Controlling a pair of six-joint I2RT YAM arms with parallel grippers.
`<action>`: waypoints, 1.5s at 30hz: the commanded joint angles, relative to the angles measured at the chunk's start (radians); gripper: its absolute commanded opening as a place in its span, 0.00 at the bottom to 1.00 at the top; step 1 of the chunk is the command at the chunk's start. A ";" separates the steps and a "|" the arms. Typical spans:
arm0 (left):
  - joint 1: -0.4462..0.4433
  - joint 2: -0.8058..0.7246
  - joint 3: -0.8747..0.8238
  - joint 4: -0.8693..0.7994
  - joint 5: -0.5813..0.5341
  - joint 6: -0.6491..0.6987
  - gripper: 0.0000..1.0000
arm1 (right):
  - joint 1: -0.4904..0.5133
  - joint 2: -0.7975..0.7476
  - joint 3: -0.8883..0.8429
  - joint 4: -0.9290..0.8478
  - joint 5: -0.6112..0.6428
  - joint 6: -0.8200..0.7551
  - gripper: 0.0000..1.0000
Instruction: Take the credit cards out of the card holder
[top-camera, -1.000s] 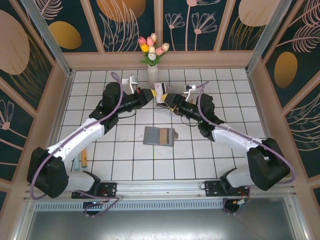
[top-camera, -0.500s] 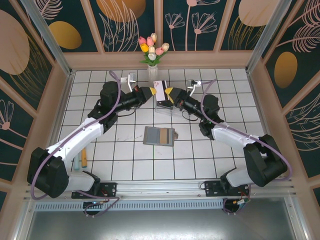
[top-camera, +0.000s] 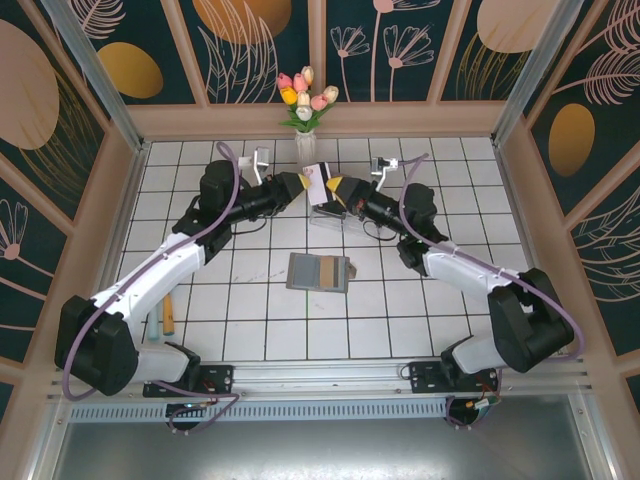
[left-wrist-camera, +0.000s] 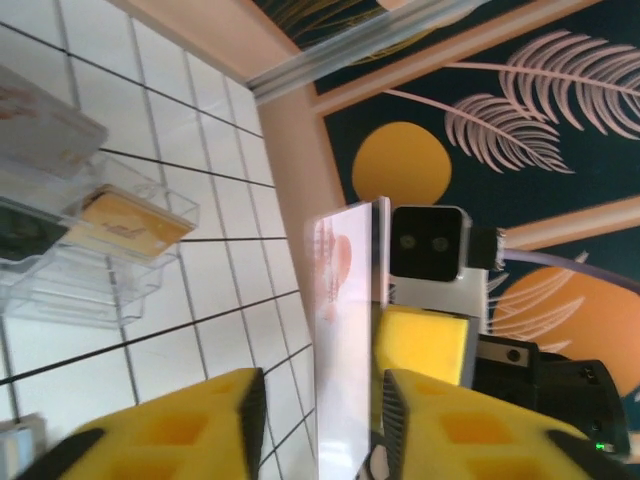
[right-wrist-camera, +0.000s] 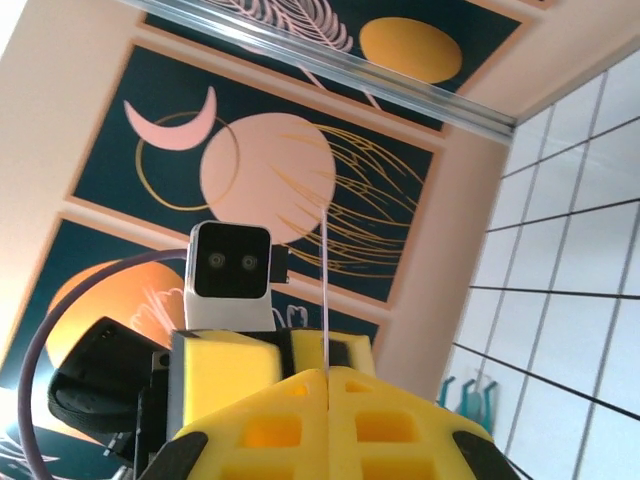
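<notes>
Top view: the card holder (top-camera: 318, 272) lies open mid-table; at its 12 o'clock, the left gripper (top-camera: 300, 186) and right gripper (top-camera: 334, 188) meet at a white credit card (top-camera: 318, 178). Left wrist: left jaws spread either side of it. Right wrist: right jaws pinch its thin edge.

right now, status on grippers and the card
Right gripper shut on card. Left gripper open, card between its fingers. Holder lies open mid-table, untouched. Tray below the card; nothing in the way.

Grey card holder (top-camera: 319, 272) lies open and flat; 1 pale credit card (top-camera: 318, 180) hangs upright beyond it.
</notes>
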 joint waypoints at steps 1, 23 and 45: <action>0.037 -0.014 0.013 -0.140 -0.078 0.073 0.54 | -0.006 -0.057 0.084 -0.236 -0.014 -0.225 0.00; 0.191 0.098 0.115 -0.416 -0.351 0.404 0.98 | -0.098 0.244 0.597 -0.942 0.178 -1.401 0.00; 0.239 0.212 0.111 -0.440 -0.274 0.450 0.98 | -0.156 0.569 0.991 -1.372 -0.016 -1.972 0.00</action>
